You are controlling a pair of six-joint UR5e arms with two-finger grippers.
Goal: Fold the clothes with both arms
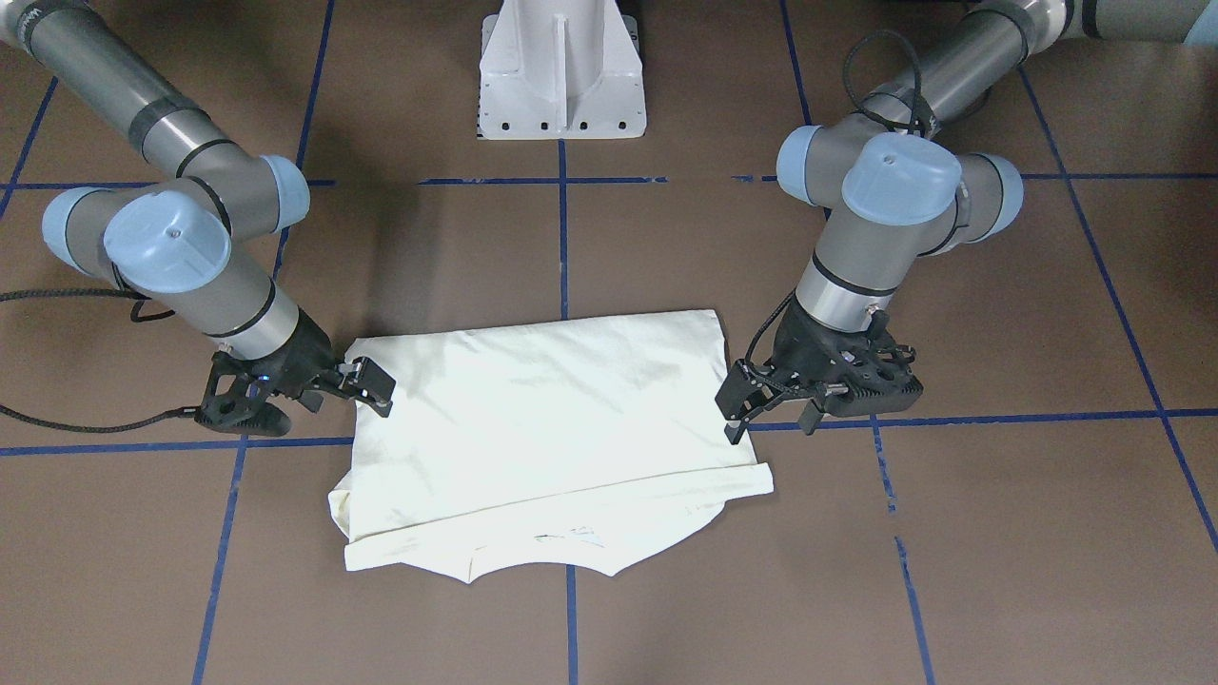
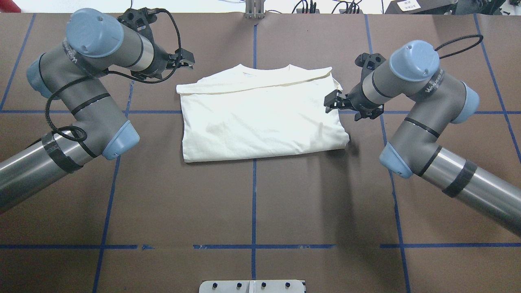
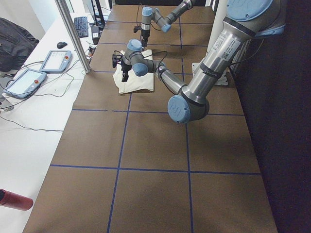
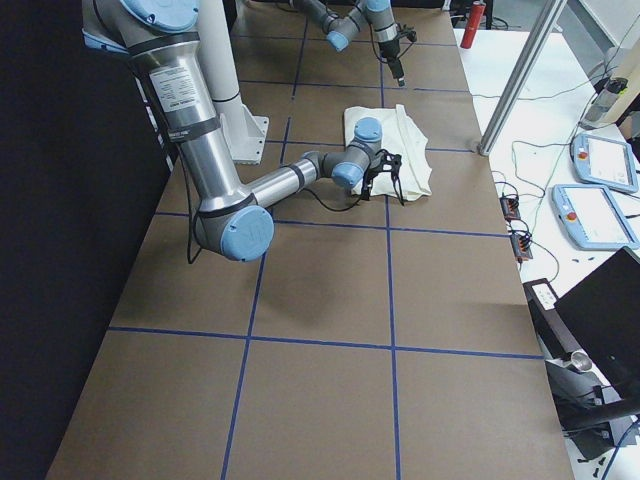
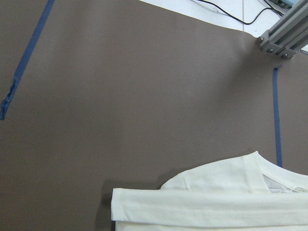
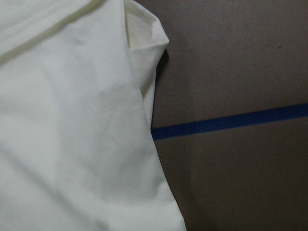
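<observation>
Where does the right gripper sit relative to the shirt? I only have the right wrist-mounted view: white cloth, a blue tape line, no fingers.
Observer: The right gripper is at the right edge of the folded shirt. It is open and does not pinch the cloth.
Operator: And the other arm?
Observer: The left gripper is off the cloth, beside the shirt's far left corner, with its jaws spread and empty.
Operator: Which side of the shirt is up?
Observer: The plain white side. The collar points away from the robot, and a folded band lies across just below it.
</observation>
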